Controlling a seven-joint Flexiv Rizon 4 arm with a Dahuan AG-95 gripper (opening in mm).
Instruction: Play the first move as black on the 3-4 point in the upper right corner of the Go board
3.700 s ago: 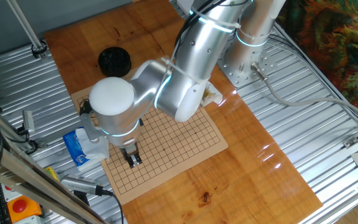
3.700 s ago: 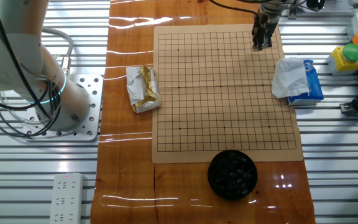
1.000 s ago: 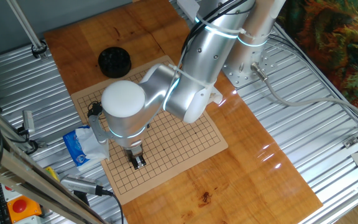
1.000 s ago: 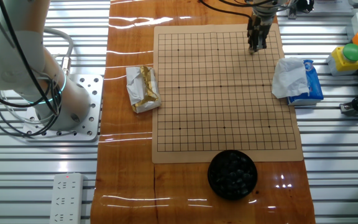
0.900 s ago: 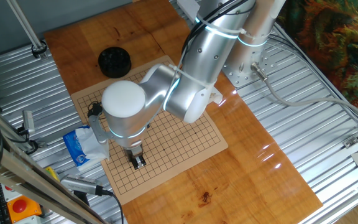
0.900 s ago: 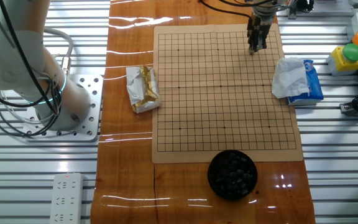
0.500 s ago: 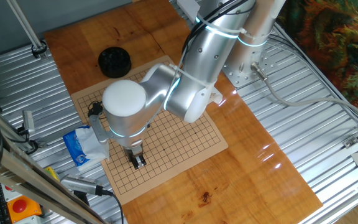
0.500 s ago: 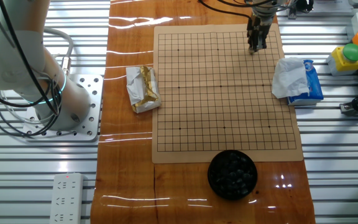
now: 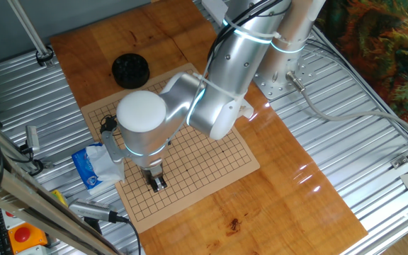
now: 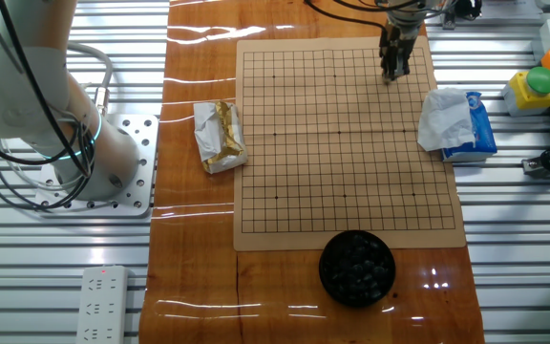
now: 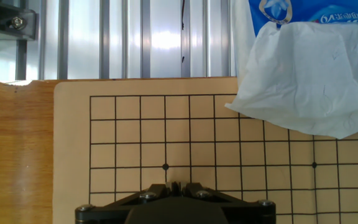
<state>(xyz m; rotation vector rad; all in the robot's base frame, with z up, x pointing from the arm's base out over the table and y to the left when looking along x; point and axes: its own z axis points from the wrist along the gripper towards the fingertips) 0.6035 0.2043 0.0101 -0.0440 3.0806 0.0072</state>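
Observation:
The Go board lies bare on the wooden table; no stone shows on its grid. My gripper stands upright, low over its upper right corner, also seen in both fixed views. In the hand view the gripper is shut, with a thin dark piece, a black stone, pinched between the pads. The tips are just below the corner star dot; the 3-4 point is one of the crossings next to that dot. The black bowl of stones sits by the near board edge.
A blue tissue pack with a white tissue overlaps the board's right edge close to the gripper, and fills the hand view's upper right. A crumpled foil wrapper lies left of the board. A button box stands far right.
Since 3.7 s ago the gripper has shifted a little inward from the board's corner. Over the last second nothing has visibly moved.

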